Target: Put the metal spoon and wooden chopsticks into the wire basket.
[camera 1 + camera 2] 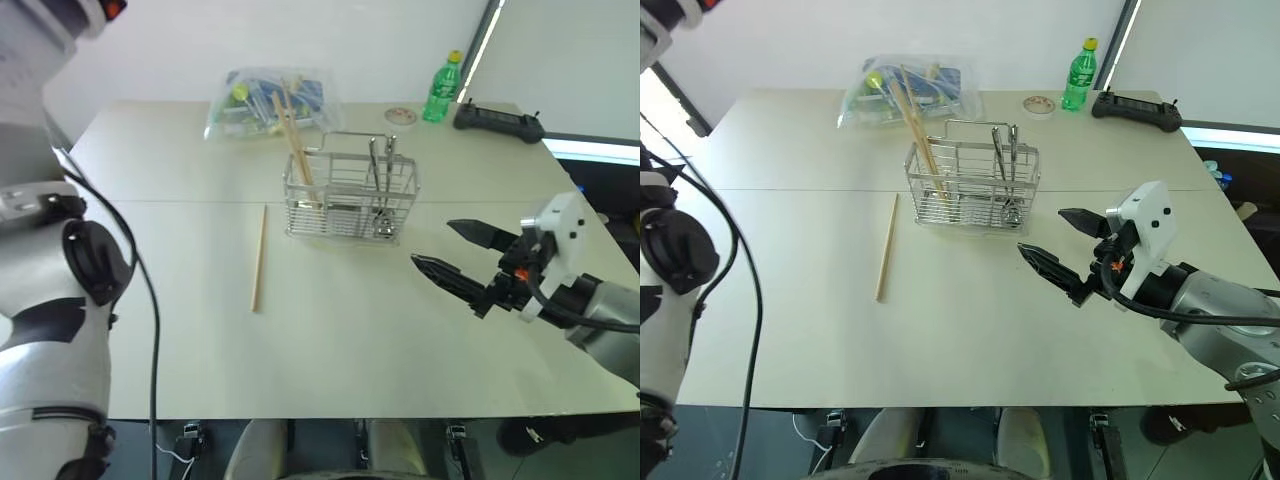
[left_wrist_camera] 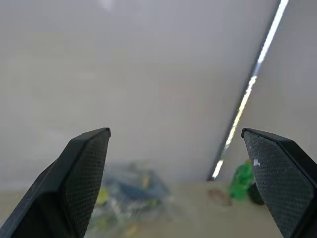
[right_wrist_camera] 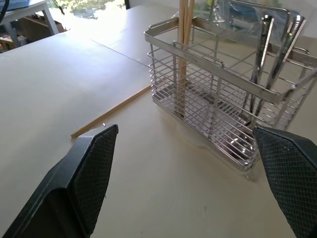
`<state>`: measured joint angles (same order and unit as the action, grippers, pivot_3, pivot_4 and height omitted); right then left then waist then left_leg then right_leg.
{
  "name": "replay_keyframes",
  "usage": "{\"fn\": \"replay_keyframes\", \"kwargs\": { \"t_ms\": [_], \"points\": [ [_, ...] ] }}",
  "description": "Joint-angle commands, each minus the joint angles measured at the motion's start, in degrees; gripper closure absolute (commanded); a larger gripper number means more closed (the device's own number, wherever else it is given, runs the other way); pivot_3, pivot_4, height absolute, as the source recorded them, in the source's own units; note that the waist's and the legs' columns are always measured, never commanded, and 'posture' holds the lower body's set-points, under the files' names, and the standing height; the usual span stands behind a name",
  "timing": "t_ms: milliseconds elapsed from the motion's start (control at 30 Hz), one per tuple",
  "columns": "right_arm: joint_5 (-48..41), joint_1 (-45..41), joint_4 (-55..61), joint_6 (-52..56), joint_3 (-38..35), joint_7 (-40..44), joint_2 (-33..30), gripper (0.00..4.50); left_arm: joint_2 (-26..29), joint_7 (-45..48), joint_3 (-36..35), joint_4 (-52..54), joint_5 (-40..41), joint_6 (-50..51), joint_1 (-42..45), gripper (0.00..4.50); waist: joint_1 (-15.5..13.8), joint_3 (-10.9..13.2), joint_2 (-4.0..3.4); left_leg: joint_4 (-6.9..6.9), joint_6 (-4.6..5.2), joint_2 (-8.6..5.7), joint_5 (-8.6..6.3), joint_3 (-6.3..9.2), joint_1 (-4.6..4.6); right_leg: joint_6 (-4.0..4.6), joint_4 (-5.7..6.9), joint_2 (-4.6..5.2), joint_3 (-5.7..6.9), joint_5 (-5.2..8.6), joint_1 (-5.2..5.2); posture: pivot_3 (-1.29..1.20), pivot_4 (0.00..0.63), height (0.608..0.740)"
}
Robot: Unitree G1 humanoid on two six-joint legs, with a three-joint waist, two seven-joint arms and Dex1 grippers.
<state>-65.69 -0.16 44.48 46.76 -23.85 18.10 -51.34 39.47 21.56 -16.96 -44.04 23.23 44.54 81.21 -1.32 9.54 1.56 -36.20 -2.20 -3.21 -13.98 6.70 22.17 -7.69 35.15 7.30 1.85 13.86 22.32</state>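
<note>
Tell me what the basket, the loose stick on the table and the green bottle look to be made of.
The rectangular wire basket: bare metal, likely steel, by its shiny silver grid of thin rods.
The long pale tan chopstick lying on the table: apparently wood or bamboo, with a matt, uncoated-looking surface.
The small green bottle with the yellow cap: probably plastic, judging by its translucent green body and printed label.

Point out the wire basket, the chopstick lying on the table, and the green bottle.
wire basket [image 1: 345, 205], left eye view, on its front wire wall.
chopstick on the table [image 1: 259, 257], left eye view, at mid-length of the stick.
green bottle [image 1: 442, 90], left eye view, on its body.
</note>
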Motion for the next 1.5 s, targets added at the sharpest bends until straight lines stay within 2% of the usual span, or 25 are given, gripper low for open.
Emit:
{"fn": "replay_keyframes", "kwargs": {
  "t_ms": [33,267,600,1333,1433,1500],
  "points": [
    [1.33,-1.73,-0.25,-1.92,1.07,0.34,1.16,0.00,-1.29,-7.37,3.60,-9.24,-5.92,7.27,-0.74,0.03,-0.38,-0.01,0.07,-0.03,0.00,0.00,0.00,0.00,0.00,-0.01,-0.02,0.00,0.00,0.00,-0.01,0.00,0.150,0.690],
    [2.72,-3.90,-0.64,-2.13,4.13,0.58,2.26,0.00,-9.76,-9.39,6.51,-14.23,-8.83,16.28,-1.04,0.03,-0.81,0.15,0.44,0.03,-0.07,-0.01,0.03,0.00,0.33,0.21,-0.01,-0.01,-0.03,-0.15,0.37,0.00,0.150,0.690],
    [3.82,-4.46,0.38,-2.04,6.54,-0.08,4.51,0.00,-17.05,-7.00,10.80,-12.62,-11.15,23.59,-2.48,0.03,0.54,0.15,0.43,0.17,-0.06,-0.04,0.00,-0.09,0.29,0.17,0.00,0.04,-0.07,-0.12,0.40,0.00,0.150,0.690],
    [2.56,-1.07,2.54,-2.70,4.06,-3.01,5.95,0.00,-24.02,-3.07,14.30,-21.54,-16.56,16.96,-4.72,0.03,0.44,0.09,0.34,0.08,-0.07,-0.03,0.01,-0.09,0.21,0.16,0.01,0.06,-0.06,-0.12,0.30,0.00,0.150,0.690],
    [3.10,1.07,2.34,-3.11,2.89,-1.03,5.28,0.00,-24.55,-2.53,13.47,-21.92,-16.31,16.81,-4.30,0.92,0.38,0.07,0.31,0.06,-0.07,-0.04,0.01,-0.08,0.17,0.14,0.00,0.08,-0.06,-0.11,0.22,0.00,0.150,0.690],
    [3.08,2.40,2.40,-3.10,2.20,0.32,4.70,0.00,-24.62,-2.58,13.08,-22.16,-16.22,17.02,-4.01,1.95,0.38,0.07,0.31,0.06,-0.07,-0.04,0.01,-0.08,0.17,0.13,-0.01,0.10,-0.06,-0.10,0.21,0.00,0.150,0.690]
  ]
}}
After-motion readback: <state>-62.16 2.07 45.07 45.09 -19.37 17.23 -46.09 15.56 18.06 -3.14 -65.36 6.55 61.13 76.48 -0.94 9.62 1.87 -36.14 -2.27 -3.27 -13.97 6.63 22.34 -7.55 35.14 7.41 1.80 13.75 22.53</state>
